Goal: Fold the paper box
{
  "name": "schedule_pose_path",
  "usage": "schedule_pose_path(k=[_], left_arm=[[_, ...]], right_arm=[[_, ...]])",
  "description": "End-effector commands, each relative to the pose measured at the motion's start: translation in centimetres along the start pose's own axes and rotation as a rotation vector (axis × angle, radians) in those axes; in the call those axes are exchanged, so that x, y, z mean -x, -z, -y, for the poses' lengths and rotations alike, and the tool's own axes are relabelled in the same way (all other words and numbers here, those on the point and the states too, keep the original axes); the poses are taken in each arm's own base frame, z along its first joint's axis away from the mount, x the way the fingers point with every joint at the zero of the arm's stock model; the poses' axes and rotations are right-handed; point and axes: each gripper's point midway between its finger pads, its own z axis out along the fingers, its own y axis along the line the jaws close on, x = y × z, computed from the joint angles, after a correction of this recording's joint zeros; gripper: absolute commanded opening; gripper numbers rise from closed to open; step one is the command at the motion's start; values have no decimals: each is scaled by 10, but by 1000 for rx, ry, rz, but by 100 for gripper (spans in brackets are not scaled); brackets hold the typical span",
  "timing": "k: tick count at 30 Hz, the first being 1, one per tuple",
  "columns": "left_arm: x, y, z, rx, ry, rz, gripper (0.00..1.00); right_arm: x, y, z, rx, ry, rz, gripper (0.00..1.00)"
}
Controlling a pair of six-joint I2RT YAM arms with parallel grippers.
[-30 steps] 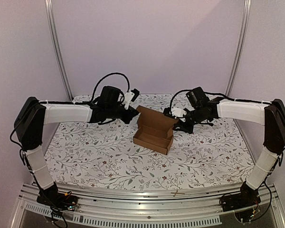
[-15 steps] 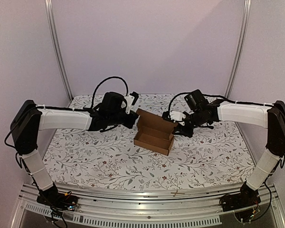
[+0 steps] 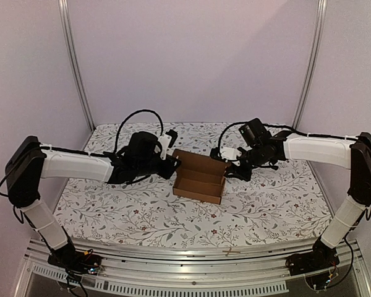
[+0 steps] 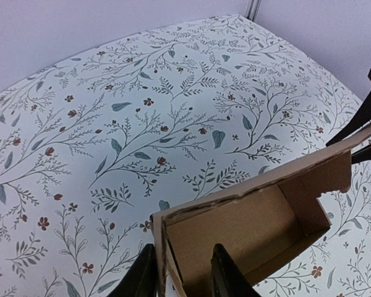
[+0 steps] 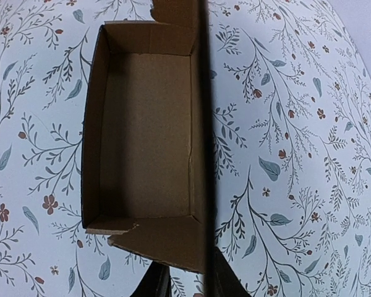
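Floral-print worktop [image 3: 111,204], pale walls behind.

Left fingers [image 4: 139,278]: stood parted, astride the side flap at the left end of the lid, one outside and one inside, not pinching it.

Right fingers [image 5: 219,281]: sat either side of the upright lid [image 3: 201,162] at its right end; whether they clamped it could not be told.

Box: brown, open-topped, rested mid-worktop between both arms, lid raised along its far side.

Arms: white-sleeved, reached in from left and right.

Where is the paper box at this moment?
In the top view, the paper box lies mid-table on the floral cloth, between the left gripper and the right gripper.
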Motion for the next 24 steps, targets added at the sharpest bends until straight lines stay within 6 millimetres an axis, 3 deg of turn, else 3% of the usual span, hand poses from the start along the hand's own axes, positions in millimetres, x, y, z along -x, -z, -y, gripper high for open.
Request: schedule_pose_path(k=[1,11,15,20,24], left_arm=[[8,12,5,-12,45,45,31],[-13,1,-2,29,131,3,29],[-18,-2,5,-6,146,-14,18],[-22,1,11,11,141,-24,18],[-26,1,13,34,135,-29,12]], right_arm=[[-4,-5,-5,13,3,-19,20],[-1,-4,-4,14,-10,-12,20],[2,-2,-2,7,-23,-6,20],[4,-1,0,-7,-43,-9,20],[6,0,0,-17,-55,-12,20]])
